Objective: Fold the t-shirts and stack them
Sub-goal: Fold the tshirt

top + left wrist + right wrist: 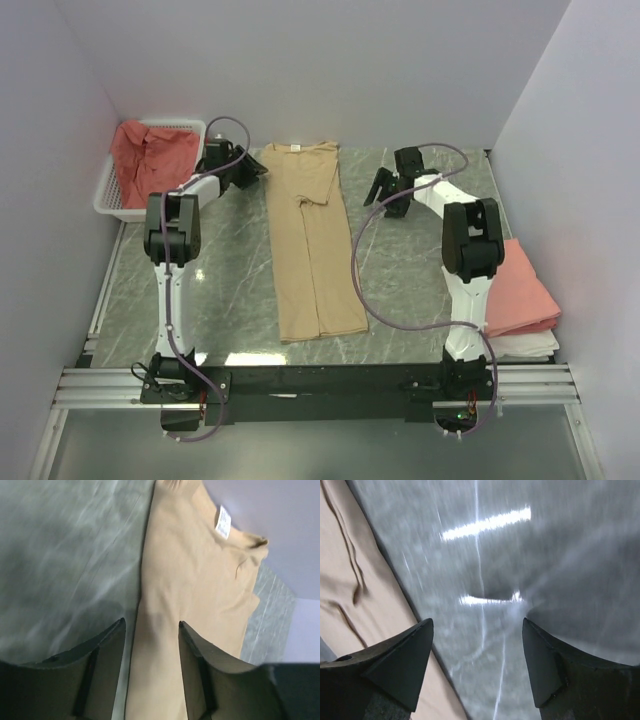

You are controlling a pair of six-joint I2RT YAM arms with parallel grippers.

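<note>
Long-folded tan tee (308,240) lay mid table (230,290), collar (296,148) at far end. L gripper (151,625) was spread, empty, above tee's left edge nr collar. R gripper (477,622) also spread, empty, over bare table just beside tee.

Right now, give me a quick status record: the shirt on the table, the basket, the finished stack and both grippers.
tan t-shirt: flat mid-table, folded into a long strip, collar at the far end
left gripper: open, over the shirt's left edge near the collar
right gripper: open, over bare table right of the shirt
basket: far left, holds a red shirt
stack: pink folded shirt on a white folded shirt, near right
</note>
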